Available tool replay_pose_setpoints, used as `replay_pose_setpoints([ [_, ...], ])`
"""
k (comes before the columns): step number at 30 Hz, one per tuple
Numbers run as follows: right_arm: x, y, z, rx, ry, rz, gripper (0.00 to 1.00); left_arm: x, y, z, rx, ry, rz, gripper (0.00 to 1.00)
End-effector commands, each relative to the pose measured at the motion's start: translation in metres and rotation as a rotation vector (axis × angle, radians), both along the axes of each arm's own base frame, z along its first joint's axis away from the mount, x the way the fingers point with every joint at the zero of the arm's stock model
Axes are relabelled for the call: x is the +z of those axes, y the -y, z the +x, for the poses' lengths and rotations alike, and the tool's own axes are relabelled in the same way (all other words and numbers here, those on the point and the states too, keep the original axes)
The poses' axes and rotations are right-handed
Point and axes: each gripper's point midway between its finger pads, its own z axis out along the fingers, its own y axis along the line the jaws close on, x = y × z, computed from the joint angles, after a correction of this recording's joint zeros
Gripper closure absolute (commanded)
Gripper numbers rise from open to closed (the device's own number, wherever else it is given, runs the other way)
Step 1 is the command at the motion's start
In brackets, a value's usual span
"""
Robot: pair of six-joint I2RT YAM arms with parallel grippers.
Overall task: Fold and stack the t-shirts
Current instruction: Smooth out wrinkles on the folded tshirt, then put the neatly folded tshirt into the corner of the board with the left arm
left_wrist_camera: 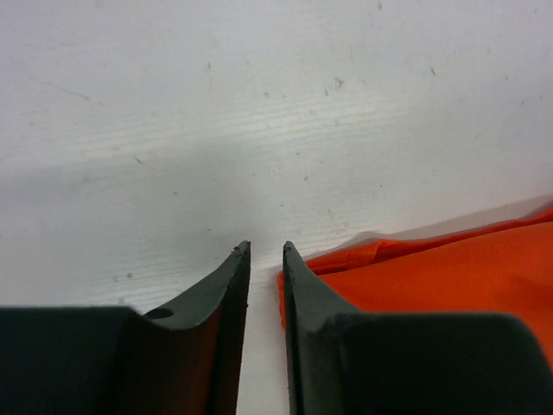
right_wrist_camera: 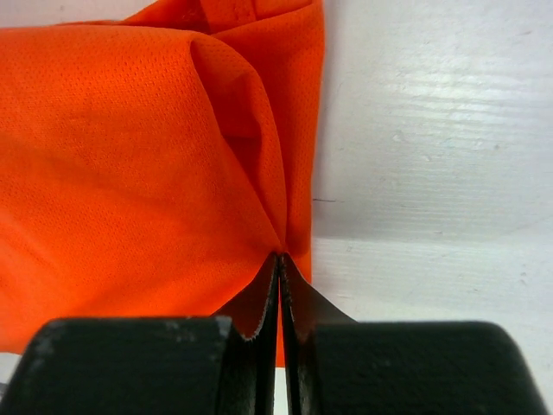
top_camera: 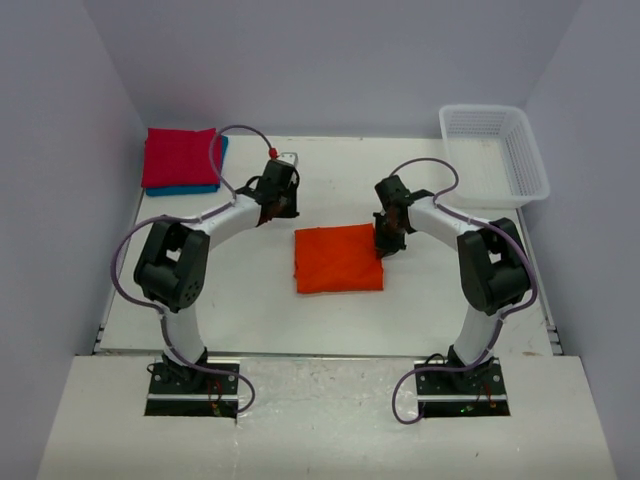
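The orange t-shirt (top_camera: 338, 259) lies folded in a rough rectangle at the table's middle. My right gripper (top_camera: 384, 243) is at its right edge. In the right wrist view the gripper (right_wrist_camera: 281, 257) is shut on a pinch of the orange cloth (right_wrist_camera: 130, 156), with creases running out from the tips. My left gripper (top_camera: 271, 211) is just beyond the shirt's far left corner. Its jaws (left_wrist_camera: 266, 249) stand slightly apart with only bare table between them, and the orange shirt (left_wrist_camera: 449, 268) is beside the right finger. The red t-shirt (top_camera: 180, 157) lies folded on the blue one (top_camera: 205, 188) at the back left.
A white mesh basket (top_camera: 495, 150) stands at the back right corner. The table's edge (top_camera: 330, 350) runs in front of both arm bases. Grey walls close in the left, right and back.
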Motion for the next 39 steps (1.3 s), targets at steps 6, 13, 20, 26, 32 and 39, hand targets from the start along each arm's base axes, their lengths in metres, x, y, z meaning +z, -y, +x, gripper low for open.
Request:
replay_pose_setpoints([
  [6,0.016,0.008,0.018,-0.002,0.07,-0.052,0.84,0.048,-0.03,-0.014,0.094,0.069,0.023,0.6],
  [13,0.041,0.009,0.017,0.007,0.143,-0.038,0.58,0.031,-0.018,-0.064,0.013,0.015,-0.136,0.5],
  [20,0.073,-0.027,0.016,0.094,0.186,0.076,0.91,0.03,-0.023,-0.098,0.008,0.035,-0.285,0.57],
  [26,0.07,-0.082,0.011,0.205,0.099,0.263,1.0,0.03,0.0,-0.115,-0.117,0.022,-0.504,0.49],
  [32,0.033,-0.101,0.005,0.211,-0.014,0.307,1.0,0.019,0.009,-0.129,-0.173,-0.019,-0.603,0.41],
  [39,0.017,-0.098,0.003,0.206,-0.045,0.284,1.0,0.005,0.008,-0.137,-0.184,-0.07,-0.66,0.3],
])
